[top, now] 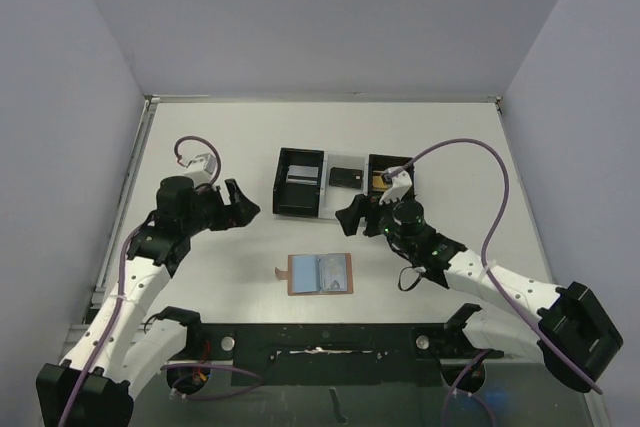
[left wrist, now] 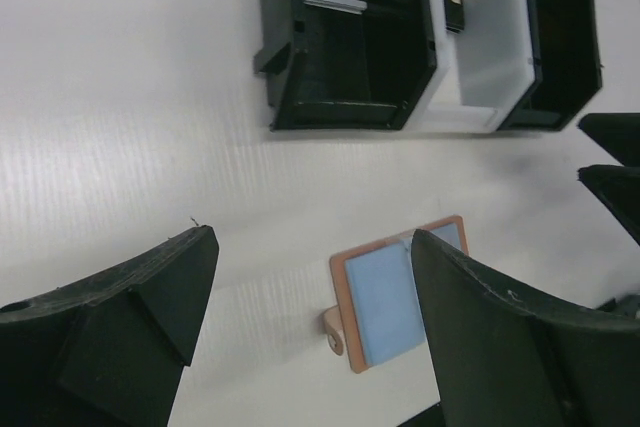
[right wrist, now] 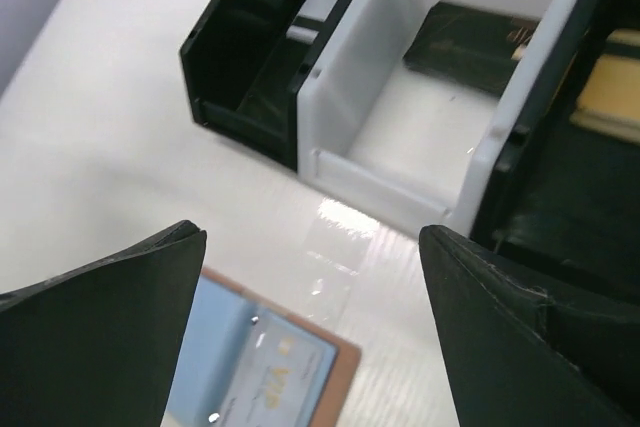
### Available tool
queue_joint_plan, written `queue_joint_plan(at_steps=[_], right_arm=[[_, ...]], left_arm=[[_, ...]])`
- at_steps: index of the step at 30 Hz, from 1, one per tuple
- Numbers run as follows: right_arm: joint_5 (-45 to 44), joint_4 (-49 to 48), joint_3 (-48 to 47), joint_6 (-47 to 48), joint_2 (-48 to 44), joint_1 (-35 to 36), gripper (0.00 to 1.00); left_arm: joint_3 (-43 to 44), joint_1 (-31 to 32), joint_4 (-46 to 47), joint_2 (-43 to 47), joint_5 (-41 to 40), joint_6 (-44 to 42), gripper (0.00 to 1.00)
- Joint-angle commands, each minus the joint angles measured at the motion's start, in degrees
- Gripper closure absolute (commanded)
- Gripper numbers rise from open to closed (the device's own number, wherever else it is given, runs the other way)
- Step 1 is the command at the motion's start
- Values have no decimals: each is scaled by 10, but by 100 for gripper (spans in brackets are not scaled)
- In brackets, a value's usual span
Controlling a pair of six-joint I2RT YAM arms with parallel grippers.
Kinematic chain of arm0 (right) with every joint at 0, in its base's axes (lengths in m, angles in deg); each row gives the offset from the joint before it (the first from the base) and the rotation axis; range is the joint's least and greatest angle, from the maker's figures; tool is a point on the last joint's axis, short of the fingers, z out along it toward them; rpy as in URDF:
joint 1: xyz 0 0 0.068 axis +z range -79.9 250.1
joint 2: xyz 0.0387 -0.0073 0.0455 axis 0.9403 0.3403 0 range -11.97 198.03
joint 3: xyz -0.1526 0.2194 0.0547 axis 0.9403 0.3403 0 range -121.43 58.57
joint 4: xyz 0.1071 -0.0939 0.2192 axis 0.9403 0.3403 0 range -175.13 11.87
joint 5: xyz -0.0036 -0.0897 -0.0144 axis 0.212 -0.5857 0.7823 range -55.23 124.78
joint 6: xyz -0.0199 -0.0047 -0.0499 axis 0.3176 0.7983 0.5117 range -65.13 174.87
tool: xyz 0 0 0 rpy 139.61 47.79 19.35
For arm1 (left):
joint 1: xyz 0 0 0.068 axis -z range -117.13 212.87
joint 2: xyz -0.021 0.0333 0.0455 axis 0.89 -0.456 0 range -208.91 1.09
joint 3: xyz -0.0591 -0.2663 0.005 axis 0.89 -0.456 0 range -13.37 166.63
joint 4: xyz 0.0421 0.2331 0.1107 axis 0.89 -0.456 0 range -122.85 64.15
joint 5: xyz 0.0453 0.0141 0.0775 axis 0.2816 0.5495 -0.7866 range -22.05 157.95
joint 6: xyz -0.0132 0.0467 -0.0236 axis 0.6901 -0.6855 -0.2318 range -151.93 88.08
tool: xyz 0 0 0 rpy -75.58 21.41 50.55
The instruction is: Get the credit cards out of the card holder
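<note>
Overhead and wrist views. Your left claw (top: 240, 203) hovers above the white tabletop (top: 200, 127), left of the tray, jaws spread wide and gripping nothing. Your right claw (top: 366, 203) hangs just in front of the tray's right end, also wide open and empty. The black three-compartment plastic tray (top: 278, 187) has a white middle bay. It holds a thin silver-grey card (top: 300, 176) in the left bay, a black card (top: 345, 176) in the middle and a gold card (top: 379, 181) in the right, partly hidden. The tan-brown leather bifold card holder (top: 322, 274) lies open, light blue lining up, apart from the tray, between your arms.
</note>
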Motion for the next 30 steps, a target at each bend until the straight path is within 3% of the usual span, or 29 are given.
queue_joint_plan(at_steps=[1,5,10,19,24,28,30], right_arm=[[72,-63,52,-154,-26,4,10],[73,-67,109,-252,-41,14,12],[86,-85,151,-299,-55,35,16],[90,-84,173,-341,-41,67,44],[94,-85,162,-349,-8,73,51],[103,-87,149,-349,18,78,52],[106,-90,146,-347,28,79,53]], left_arm=[[-10,1,88,-22,157,-5,23],[-12,25,96,-32,188,11,26],[-53,117,178,-40,158,83,31],[-68,308,272,-175,-6,189,45],[-88,330,331,-208,-29,234,47],[-85,331,325,-223,-39,241,48],[-84,331,312,-228,-49,251,54]])
